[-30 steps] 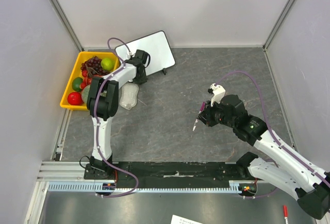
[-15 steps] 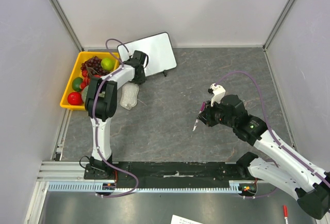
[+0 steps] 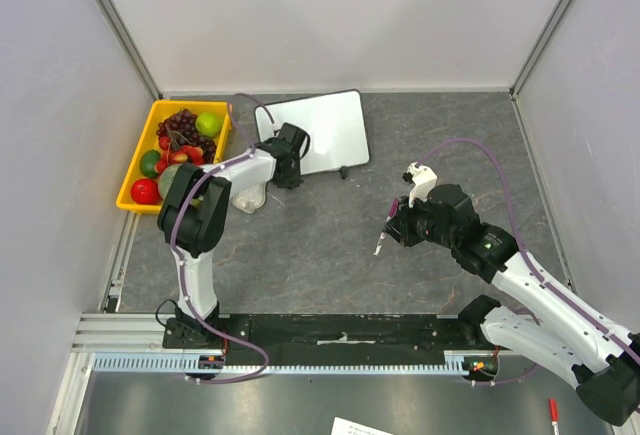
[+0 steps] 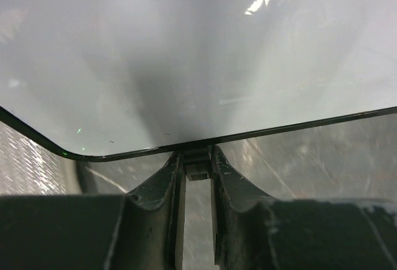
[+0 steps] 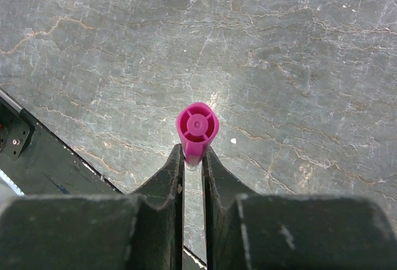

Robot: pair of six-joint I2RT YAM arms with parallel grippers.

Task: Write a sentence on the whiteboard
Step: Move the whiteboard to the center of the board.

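- At six o'clock, along the near edge of the worktop (image 3: 300, 275), the two arm bases are seen bolted side by side.
- Toward four o'clock from the middle, the right hand (image 3: 390, 225) is clamped on a magenta marker (image 3: 381, 240), which is angled down toward the grey stone-patterned surface.
- At nine o'clock, a grey oval pad (image 3: 250, 195) is partly covered by the left arm.
- Toward eleven o'clock, the left hand (image 3: 295, 150) is closed on the near edge of the whiteboard (image 3: 325, 125), its fingers (image 4: 164, 183) pressed either side of a small black foot under the frame.
- The whiteboard is found at twelve o'clock, near the back wall and slightly skewed.
- At ten o'clock, a yellow tray (image 3: 133, 160) of fruit is set by the left wall.
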